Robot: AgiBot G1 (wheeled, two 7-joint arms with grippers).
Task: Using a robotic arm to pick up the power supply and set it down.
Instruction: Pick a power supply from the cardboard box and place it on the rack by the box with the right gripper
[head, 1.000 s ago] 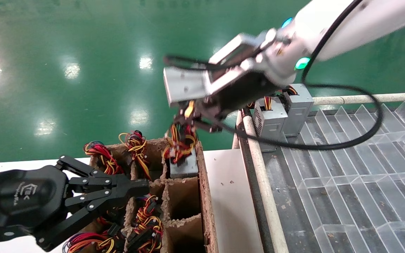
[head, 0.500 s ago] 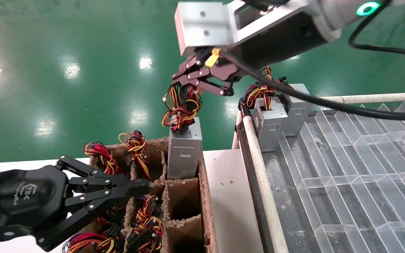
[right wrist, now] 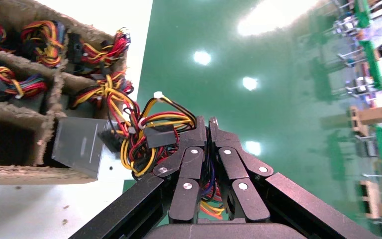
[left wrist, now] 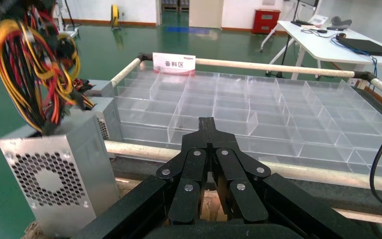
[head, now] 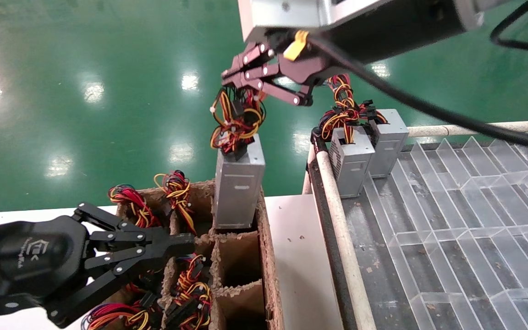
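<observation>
The jaws of the right gripper (head: 229, 80) are clamped on the wires (head: 236, 123), and the power supply (head: 239, 185) hangs half out of the far right cell of the cardboard box (head: 271, 270). The wires could slip, or the unit could catch on the divider. The left gripper (head: 186, 240), jaws together, waits at the box's near left.

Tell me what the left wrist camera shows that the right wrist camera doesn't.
Only the left wrist view shows the perforated vent side of the power supply, the clear divider tray beyond a padded rail, its red-and-white sign, and the shut left tool.

Only the right wrist view shows the right tool clamped on the wire bundle, with the cardboard divider box below holding more wired units.

Both show the lifted power supply, its coloured wires and the green floor.
</observation>
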